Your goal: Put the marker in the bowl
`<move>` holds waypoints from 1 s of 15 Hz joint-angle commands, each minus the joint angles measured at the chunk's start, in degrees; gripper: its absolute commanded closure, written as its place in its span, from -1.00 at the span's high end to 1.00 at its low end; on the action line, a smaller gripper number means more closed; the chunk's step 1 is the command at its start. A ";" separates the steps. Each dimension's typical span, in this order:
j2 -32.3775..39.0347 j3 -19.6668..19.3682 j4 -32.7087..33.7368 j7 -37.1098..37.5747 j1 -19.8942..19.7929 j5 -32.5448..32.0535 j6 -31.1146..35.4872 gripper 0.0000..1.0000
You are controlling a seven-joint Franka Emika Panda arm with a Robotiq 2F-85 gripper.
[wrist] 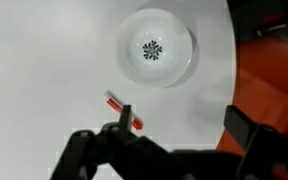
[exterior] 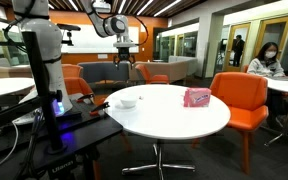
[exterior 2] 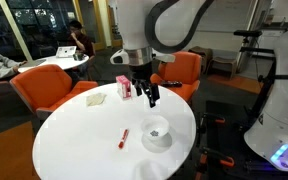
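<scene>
Hand (exterior 2: 148, 99), jaws apart, above marker (exterior 2: 123, 138).

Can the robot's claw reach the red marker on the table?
Probably yes. The marker lies alone on the table, apart from the bowl, and nothing stands between it and the open gripper overhead.

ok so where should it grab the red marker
Take the red marker at mid-barrel, straight down from above, jaws across its width. It lies flat on the table, long and thin, with bare surface either side, apart from the bowl.
</scene>
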 commanded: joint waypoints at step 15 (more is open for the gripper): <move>36.27 5.00 21.55 -20.31 -4.07 -15.92 10.55 0.90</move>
